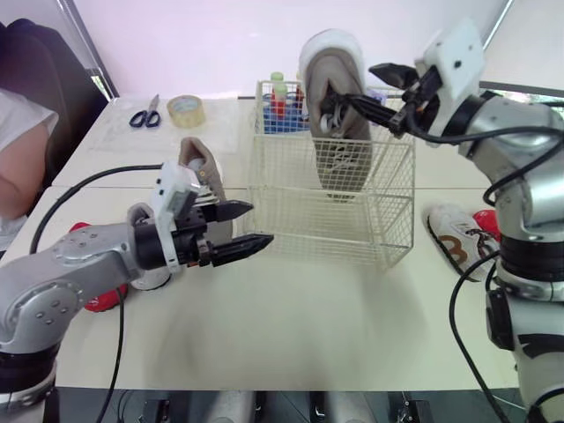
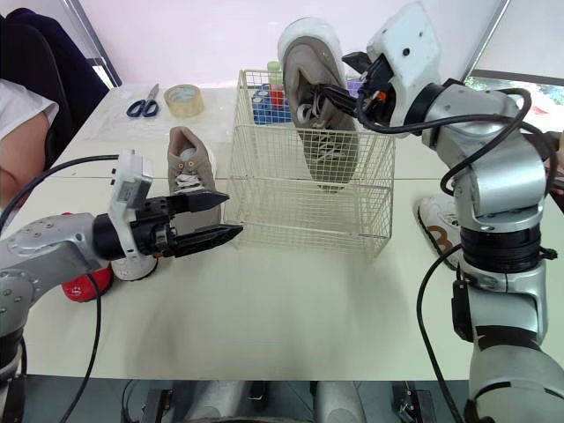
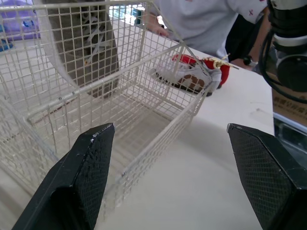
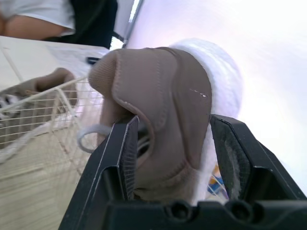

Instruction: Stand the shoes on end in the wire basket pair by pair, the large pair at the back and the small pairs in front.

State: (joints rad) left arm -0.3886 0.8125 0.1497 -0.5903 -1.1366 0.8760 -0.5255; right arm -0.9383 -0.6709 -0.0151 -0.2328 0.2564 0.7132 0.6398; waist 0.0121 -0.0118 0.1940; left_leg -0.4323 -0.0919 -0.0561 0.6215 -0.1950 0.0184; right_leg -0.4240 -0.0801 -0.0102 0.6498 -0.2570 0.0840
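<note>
A large taupe shoe (image 1: 337,115) hangs toe-down inside the white wire basket (image 1: 388,233), its heel above the rim. My right gripper (image 1: 385,99) is part open at the shoe's heel collar; in the right wrist view the fingers (image 4: 125,153) stand on either side of the taupe heel (image 4: 163,81). The matching taupe shoe (image 1: 201,167) lies on the table left of the basket. My left gripper (image 1: 249,226) hovers open and empty at the basket's front left corner. A small white and red pair (image 1: 456,233) lies right of the basket. A red shoe (image 1: 101,298) shows under my left arm.
A tape roll (image 1: 186,110) and scissors (image 1: 146,115) lie at the back left. A small blue basket of bottles (image 1: 278,110) stands right behind the wire basket. A person (image 1: 18,167) sits at the table's left side.
</note>
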